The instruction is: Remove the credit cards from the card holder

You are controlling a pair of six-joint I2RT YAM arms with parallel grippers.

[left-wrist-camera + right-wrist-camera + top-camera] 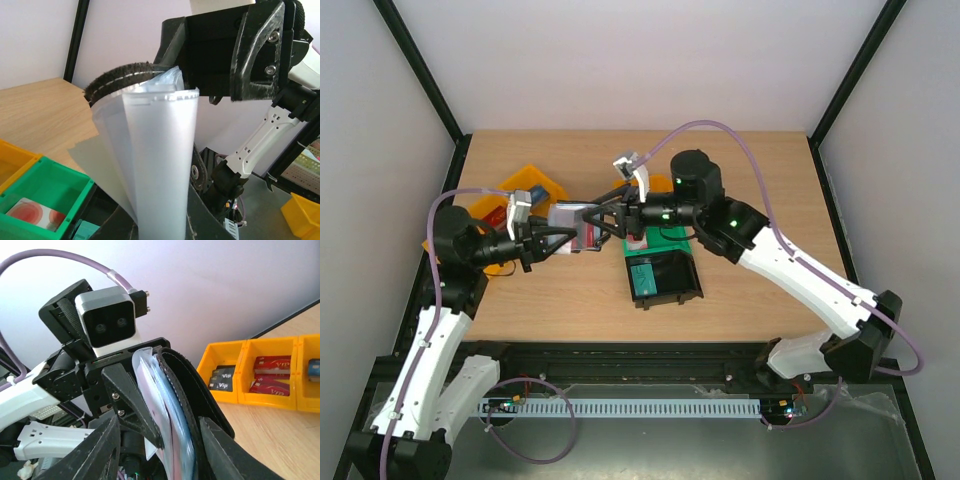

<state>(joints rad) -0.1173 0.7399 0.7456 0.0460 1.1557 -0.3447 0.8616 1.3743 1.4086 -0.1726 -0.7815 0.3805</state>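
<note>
i've got the card holder [578, 226] lifted mid-table, left gripper [542, 240] clamped on one side, right gripper [616, 218] open around the other; risk: pulling apart tears the clear sleeves or spills credit cards [588, 232] onto the table [560, 300]

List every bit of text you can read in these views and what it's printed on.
"Vip" on the dark cards in the left yellow bin.
"VIP" on the red cards in the next yellow bin; their smaller print is too blurred.
Nothing readable on the card holder, the pale red-spotted card, or in the top view.
</note>
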